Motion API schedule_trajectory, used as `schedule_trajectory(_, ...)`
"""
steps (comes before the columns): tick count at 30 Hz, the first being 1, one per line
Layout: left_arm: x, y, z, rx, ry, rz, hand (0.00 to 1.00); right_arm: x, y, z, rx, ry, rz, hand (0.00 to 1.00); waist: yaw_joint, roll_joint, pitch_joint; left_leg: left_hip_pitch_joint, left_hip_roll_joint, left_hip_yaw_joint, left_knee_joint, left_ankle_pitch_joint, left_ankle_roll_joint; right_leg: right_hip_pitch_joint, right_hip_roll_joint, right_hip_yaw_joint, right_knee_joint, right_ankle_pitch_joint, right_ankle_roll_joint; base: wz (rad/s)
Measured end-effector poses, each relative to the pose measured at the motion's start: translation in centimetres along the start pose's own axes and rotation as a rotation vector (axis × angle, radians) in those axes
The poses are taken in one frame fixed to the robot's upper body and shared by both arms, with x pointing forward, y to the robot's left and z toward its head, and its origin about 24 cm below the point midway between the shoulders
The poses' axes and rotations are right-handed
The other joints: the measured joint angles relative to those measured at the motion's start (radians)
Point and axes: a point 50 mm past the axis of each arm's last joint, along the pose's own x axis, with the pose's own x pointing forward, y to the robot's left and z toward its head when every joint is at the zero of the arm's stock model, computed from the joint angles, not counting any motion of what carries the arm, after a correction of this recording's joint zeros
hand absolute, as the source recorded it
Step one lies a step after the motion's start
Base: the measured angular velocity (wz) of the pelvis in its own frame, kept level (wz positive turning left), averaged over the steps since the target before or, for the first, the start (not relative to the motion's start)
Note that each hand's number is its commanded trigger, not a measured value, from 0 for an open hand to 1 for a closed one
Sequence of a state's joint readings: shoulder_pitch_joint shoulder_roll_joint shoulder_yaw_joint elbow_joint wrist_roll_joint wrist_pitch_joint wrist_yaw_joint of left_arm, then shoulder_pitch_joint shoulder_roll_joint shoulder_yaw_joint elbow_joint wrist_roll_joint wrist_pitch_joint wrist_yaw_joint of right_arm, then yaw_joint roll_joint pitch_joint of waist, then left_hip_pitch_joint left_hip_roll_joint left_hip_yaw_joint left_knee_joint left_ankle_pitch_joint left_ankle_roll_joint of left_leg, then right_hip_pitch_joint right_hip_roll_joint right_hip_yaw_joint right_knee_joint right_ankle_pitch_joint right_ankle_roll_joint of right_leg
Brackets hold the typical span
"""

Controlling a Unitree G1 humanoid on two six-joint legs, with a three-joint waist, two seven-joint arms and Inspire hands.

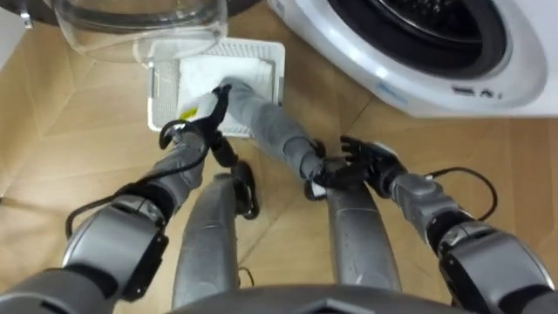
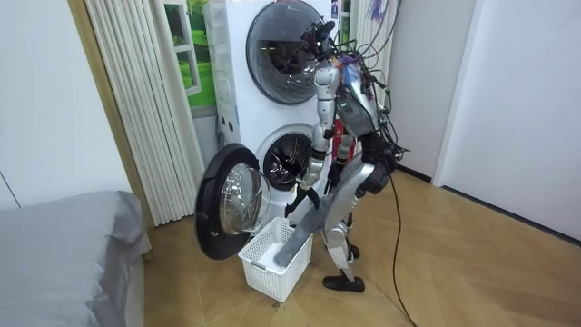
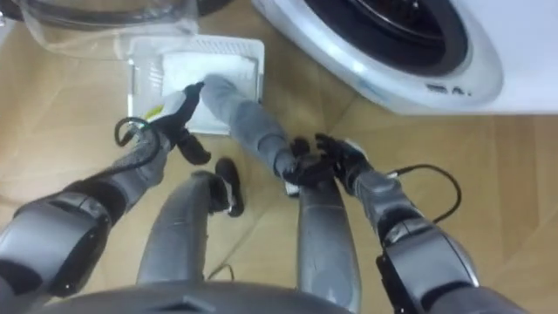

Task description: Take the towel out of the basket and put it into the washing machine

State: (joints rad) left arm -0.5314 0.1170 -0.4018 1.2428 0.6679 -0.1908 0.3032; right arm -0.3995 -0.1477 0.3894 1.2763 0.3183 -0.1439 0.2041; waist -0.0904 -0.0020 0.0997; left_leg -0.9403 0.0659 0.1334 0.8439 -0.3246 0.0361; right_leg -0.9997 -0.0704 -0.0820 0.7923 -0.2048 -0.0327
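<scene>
A white front-loading washing machine (image 1: 366,61) stands at the far edge of the wooden floor (image 1: 78,131), its drum opening uncovered. Its round glass door with a dark rim (image 2: 231,204) is swung wide to the room view's left. The robot stands on the floor just before the machine, bent forward over a white slatted plastic laundry basket (image 1: 279,78) that sits on the floor below the open door. White cloth (image 1: 218,70) lies inside the basket. A long grey towel (image 1: 266,126) is outside the machine, stretched between the two hands above the basket's near edge and the floor; in the room view its lower end reaches into the basket. The left hand (image 1: 205,118) is open at the towel's far end over the basket. The right hand (image 1: 362,166) is open at the towel's near end.
</scene>
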Motion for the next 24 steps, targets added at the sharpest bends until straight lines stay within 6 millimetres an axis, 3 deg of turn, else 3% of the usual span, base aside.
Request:
schedule_trajectory(8,0.5,1.2,1.3,0.211,-0.123,0.036,0.00,0.1,-0.2,2.6,0.017,-0.125,0.024,0.00,-0.026,0.001,-0.0007,-0.166,0.027,0.011,0.123,-0.013,-0.001,-0.172,0.018,0.026,0.111,0.005,-0.005,-0.06)
schedule_trajectory(10,0.6,1.5,1.6,0.259,-0.149,0.054,0.00,0.1,0.1,3.2,0.032,-0.161,0.050,0.00,-0.047,0.000,-0.0013,-0.203,0.033,0.006,0.163,-0.028,-0.005,-0.209,0.023,0.024,0.149,-0.001,-0.020,-0.05)
schedule_trajectory(13,0.9,2.2,2.1,0.266,-0.165,0.089,0.00,0.2,0.6,3.7,0.025,-0.191,0.076,0.00,-0.063,0.000,-0.0011,-0.238,0.057,0.004,0.207,-0.048,-0.013,-0.241,0.041,0.024,0.174,-0.005,-0.027,-0.18)
schedule_trajectory(18,1.3,3.5,2.5,0.279,-0.193,0.139,0.00,0.3,1.4,4.6,0.025,-0.236,0.120,0.00,-0.097,-0.001,-0.0009,-0.271,0.073,0.004,0.234,-0.063,-0.020,-0.277,0.059,0.025,0.196,-0.011,-0.037,-0.10)
schedule_trajectory(24,1.4,3.8,2.9,0.340,-0.238,0.124,0.00,0.3,1.6,5.1,0.035,-0.278,0.145,0.00,-0.104,-0.003,-0.0010,-0.312,0.093,0.001,0.254,-0.077,-0.031,-0.317,0.074,0.023,0.204,-0.015,-0.045,-0.08)
